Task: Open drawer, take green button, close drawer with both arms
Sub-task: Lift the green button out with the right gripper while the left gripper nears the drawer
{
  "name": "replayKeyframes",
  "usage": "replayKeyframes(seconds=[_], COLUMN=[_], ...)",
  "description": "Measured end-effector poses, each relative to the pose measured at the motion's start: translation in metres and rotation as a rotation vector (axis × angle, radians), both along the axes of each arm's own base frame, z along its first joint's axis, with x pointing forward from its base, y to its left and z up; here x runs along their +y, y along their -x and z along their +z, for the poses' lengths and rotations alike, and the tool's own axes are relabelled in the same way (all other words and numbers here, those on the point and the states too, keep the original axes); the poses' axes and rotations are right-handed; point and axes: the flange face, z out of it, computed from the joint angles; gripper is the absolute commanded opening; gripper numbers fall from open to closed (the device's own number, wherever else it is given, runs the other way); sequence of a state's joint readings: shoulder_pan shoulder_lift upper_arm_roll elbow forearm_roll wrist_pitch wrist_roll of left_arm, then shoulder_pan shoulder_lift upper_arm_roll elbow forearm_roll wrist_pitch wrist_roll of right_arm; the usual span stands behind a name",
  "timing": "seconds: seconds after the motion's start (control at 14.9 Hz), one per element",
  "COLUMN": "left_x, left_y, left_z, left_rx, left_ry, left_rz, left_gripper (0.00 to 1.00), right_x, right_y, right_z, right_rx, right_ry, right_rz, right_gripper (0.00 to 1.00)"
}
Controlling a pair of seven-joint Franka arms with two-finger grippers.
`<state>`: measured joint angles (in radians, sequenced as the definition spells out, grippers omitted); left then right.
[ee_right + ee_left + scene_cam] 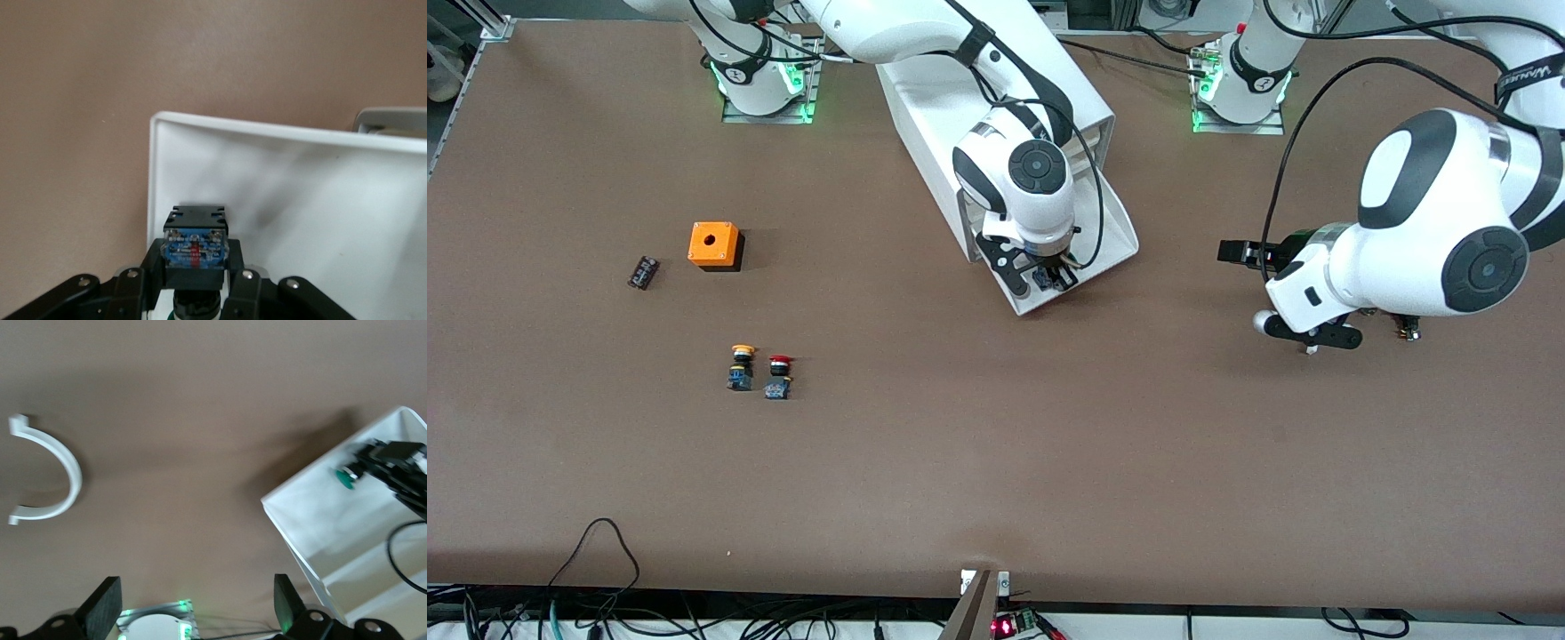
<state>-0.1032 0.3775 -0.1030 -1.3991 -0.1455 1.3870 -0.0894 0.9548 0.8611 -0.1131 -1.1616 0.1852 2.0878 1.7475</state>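
The white cabinet (925, 124) lies on the table between the two arm bases. Its drawer (1116, 233) is pulled out toward the front camera. My right gripper (1049, 277) reaches down into the drawer and is shut on the button (1042, 279). In the right wrist view the button's blue-grey contact block (196, 243) sits between the black fingers of the right gripper (196, 265). The left wrist view shows the green cap (345, 479) inside the drawer (320, 513). My left gripper (1258, 255) waits over bare table beside the drawer, and in its own view the left gripper (197, 607) stands open and holds nothing.
An orange box (714, 244) and a small black part (643, 272) lie toward the right arm's end. A yellow-capped button (740, 366) and a red-capped button (779, 377) stand nearer the front camera. A white curved piece (63, 460) lies on the table under the left arm.
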Motion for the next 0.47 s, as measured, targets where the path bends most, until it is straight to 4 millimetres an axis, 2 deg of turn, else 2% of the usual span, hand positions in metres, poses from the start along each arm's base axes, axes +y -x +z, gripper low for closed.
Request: replayKeyframes(seconds=[0.13, 0.27, 0.47], left_x=[0.004, 0.004, -0.004], left_y=[-0.010, -0.021, -0.040], left_z=[0.002, -0.003, -0.020], left_rx=[-0.021, -0.035, -0.112], left_ry=[-0.011, -0.013, -0.034], left_rz=[0.003, 0.015, 0.122], left_gripper=[1.00, 1.00, 1.00], right_x=[-0.010, -0.028, -0.068], right_y=[-0.016, -0.039, -0.079], right_z=[0.027, 0.051, 0.067], right_rx=[-0.018, -0.041, -0.069], right_ry=[-0.001, -0.013, -0.016], right_rz=[0.061, 0.125, 0.264], right_gripper=[0.00, 0.00, 0.00])
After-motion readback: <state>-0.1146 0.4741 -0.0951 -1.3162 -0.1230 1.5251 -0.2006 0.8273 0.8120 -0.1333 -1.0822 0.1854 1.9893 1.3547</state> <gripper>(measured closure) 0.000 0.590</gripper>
